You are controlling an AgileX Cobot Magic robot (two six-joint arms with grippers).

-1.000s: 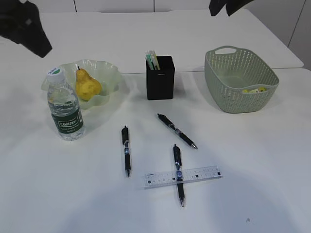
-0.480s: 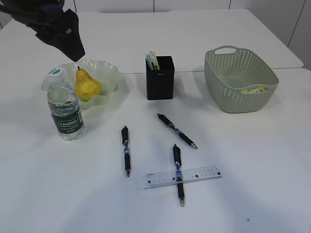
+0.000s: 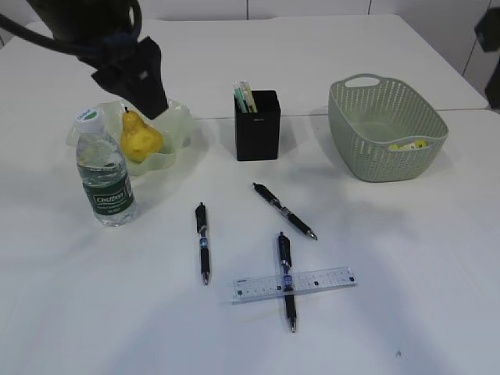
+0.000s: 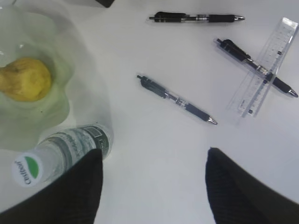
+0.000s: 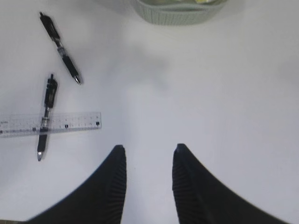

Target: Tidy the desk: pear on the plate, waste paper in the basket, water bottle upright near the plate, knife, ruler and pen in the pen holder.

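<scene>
The yellow pear (image 3: 140,139) lies on the pale green wavy plate (image 3: 178,123), also in the left wrist view (image 4: 25,78). The water bottle (image 3: 104,173) stands upright in front of the plate. Three black pens (image 3: 202,243) (image 3: 283,210) (image 3: 287,280) lie on the table; the last one crosses the clear ruler (image 3: 293,284). The black pen holder (image 3: 258,125) holds some items. The yellow waste paper (image 3: 408,144) lies in the green basket (image 3: 386,129). My left gripper (image 4: 152,154) is open and empty, high above the table beside the bottle. My right gripper (image 5: 148,148) is open and empty.
The white table (image 3: 406,258) has bare room at the front and right. A second table edge runs behind the pen holder. My left arm (image 3: 117,55) hangs over the plate; part of the right arm (image 3: 491,39) shows at the right edge.
My left arm has swung in from the upper left toward the plate and pear. The right arm has left the top and now shows at the right edge. Objects have not moved.
</scene>
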